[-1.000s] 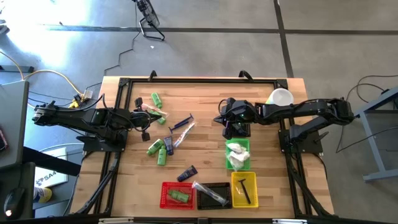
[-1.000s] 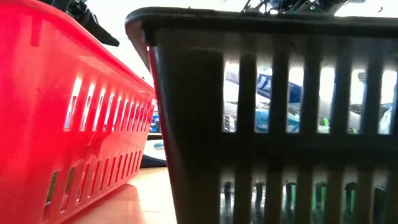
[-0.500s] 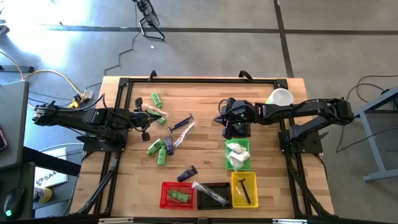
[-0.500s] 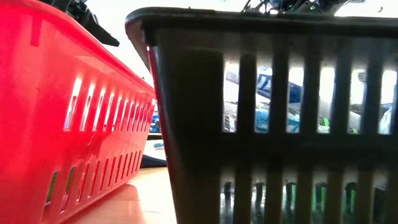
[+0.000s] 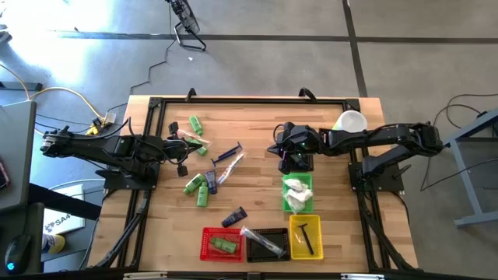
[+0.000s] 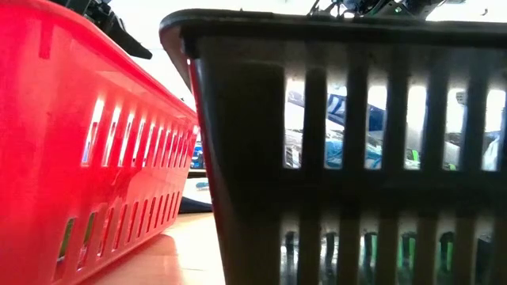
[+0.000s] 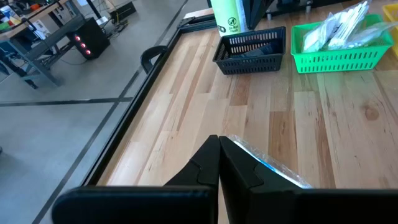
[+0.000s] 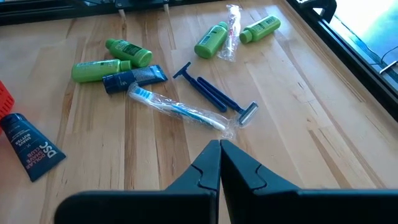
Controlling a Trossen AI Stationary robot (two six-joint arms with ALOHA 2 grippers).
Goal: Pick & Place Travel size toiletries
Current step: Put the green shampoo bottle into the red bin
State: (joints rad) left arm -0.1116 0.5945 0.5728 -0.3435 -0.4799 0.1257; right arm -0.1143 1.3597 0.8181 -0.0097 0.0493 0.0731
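The toiletries lie loose on the table between the arms: green bottles (image 8: 211, 38), a navy tube (image 8: 134, 78), a clear-wrapped toothbrush (image 8: 180, 111), blue razors (image 8: 214, 94) and a second navy tube (image 8: 31, 148). My right gripper (image 8: 219, 144) is shut and hovers on their right side, short of the toothbrush. My left gripper (image 7: 219, 146) is shut at the pile's left side (image 5: 191, 153). A clear-wrapped toothbrush (image 7: 270, 167) lies on the table well below its fingers; they do not touch.
A red basket (image 5: 220, 243), a black basket (image 5: 268, 243) and a yellow basket (image 5: 305, 236) stand in a row at the near edge. A green basket (image 5: 297, 194) holds white packets, with another black basket (image 7: 252, 50) just beyond it. A white cup (image 5: 352, 121) stands far right.
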